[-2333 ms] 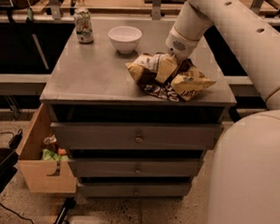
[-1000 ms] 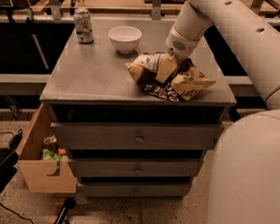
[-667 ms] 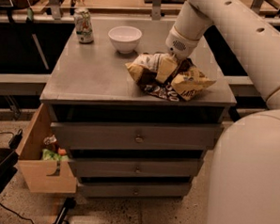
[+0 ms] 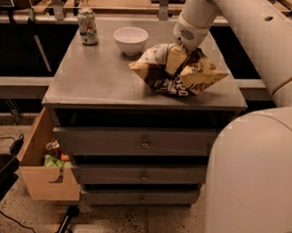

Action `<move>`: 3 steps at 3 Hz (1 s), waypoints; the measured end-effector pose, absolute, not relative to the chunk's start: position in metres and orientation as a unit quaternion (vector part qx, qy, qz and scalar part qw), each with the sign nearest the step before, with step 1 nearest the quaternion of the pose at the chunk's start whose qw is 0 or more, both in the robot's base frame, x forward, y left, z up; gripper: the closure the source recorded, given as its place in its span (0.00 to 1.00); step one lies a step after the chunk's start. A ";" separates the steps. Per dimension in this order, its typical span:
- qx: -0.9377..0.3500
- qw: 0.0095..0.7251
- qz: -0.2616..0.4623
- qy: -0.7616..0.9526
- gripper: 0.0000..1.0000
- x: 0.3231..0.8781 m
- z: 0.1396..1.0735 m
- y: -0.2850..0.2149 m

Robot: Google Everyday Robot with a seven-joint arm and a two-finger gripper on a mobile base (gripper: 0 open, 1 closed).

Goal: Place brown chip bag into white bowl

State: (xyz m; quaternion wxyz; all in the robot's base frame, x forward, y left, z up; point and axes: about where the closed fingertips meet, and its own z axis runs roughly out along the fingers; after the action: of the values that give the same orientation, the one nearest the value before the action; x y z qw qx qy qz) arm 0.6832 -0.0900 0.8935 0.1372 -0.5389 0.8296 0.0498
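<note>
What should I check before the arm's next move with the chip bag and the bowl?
1. Gripper down on the top of the chip bag: ok.
2. Hold on the bag secure: ok.
3. Bag lifted off the table: cannot tell.
4. Bowl upright and empty: ok.
5. Way from bag to bowl free: ok. The can stands beyond the bowl, apart from it.
6. Bag fits the bowl: not ok. It looks wider than the bowl, so it may only rest on the rim.
</note>
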 end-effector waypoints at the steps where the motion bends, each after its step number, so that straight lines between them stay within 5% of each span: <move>1: -0.522 0.149 0.011 0.840 1.00 0.690 0.937 -0.100; 3: -0.499 0.213 -0.048 0.839 1.00 0.715 1.011 -0.102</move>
State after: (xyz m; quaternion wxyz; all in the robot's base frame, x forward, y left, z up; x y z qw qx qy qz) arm 0.7154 -0.1022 1.0108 0.2133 -0.4988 0.8387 -0.0475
